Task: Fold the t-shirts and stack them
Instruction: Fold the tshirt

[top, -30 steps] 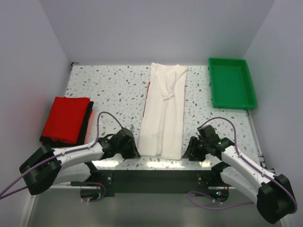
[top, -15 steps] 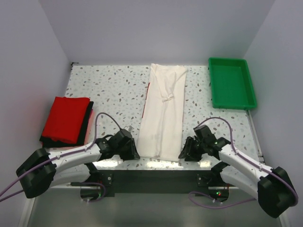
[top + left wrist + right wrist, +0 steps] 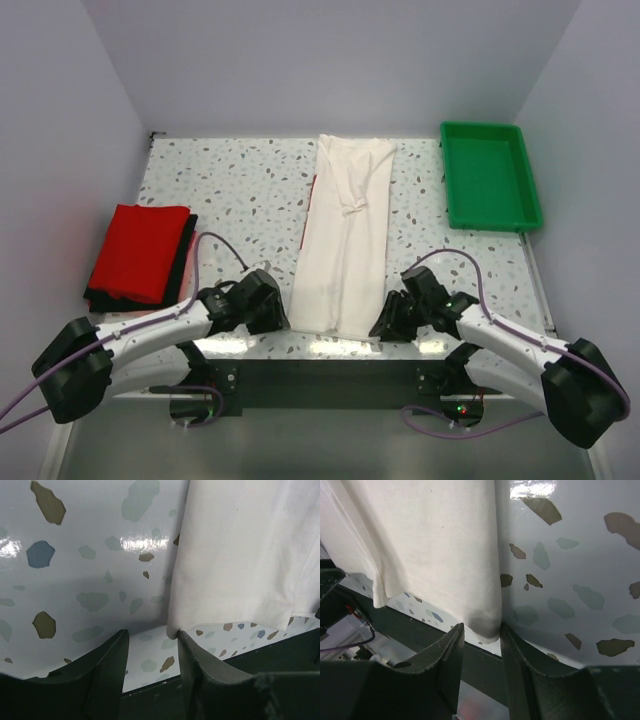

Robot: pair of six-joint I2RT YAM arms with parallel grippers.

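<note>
Grasp step, second fold. Left gripper (image 3: 151,665) and right gripper (image 3: 481,652) parted narrowly, straddling near corners of white shirt (image 3: 345,240). Next, probably: pinch both, lift evenly, carry to far end.

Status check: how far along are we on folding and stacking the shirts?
Done: red shirt lies folded on a dark shirt at the left. In hand: the cream-white shirt is a long strip; left gripper and right gripper, both open, bracket its near corners. Left: fold it across, then stack it.
</note>
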